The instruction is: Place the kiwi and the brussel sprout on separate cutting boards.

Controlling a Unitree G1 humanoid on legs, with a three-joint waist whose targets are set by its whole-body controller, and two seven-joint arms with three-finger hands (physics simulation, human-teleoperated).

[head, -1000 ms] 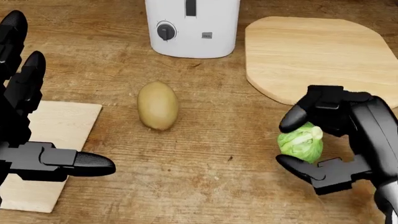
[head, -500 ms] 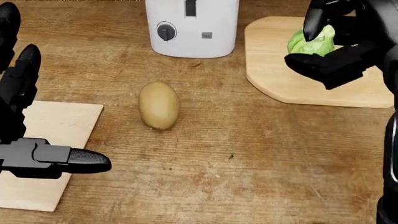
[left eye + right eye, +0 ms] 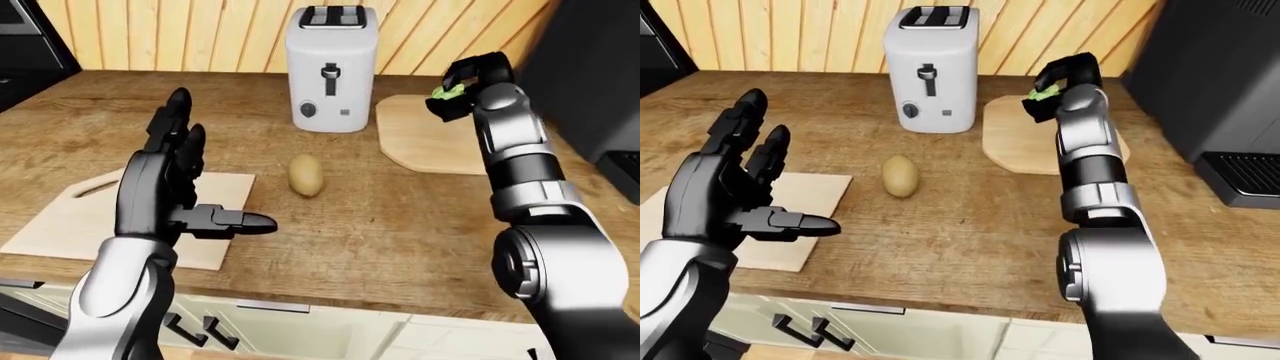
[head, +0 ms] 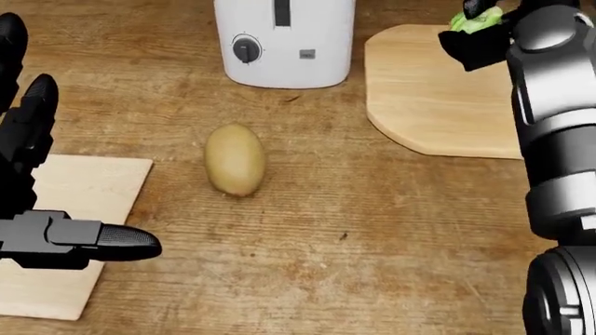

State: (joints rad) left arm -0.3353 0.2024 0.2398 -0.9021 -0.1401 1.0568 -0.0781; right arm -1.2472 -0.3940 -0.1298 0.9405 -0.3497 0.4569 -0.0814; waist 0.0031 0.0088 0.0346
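The brown kiwi lies on the wooden counter, just below the white toaster. My right hand is shut on the green brussel sprout and holds it in the air above the upper part of the rounded cutting board at the right. The sprout only peeks out between the black fingers. At the left, my left hand hovers open over the rectangular cutting board, palm turned toward the kiwi, with nothing in it.
A dark appliance stands at the right end of the counter. Wooden slat wall rises behind the toaster. The counter's near edge runs along the bottom, with cabinet drawers beneath.
My right hand has carried the brussel sprout from the lower right up and over the rounded board, toward the top of the head view. The left hand and the kiwi have barely shifted.
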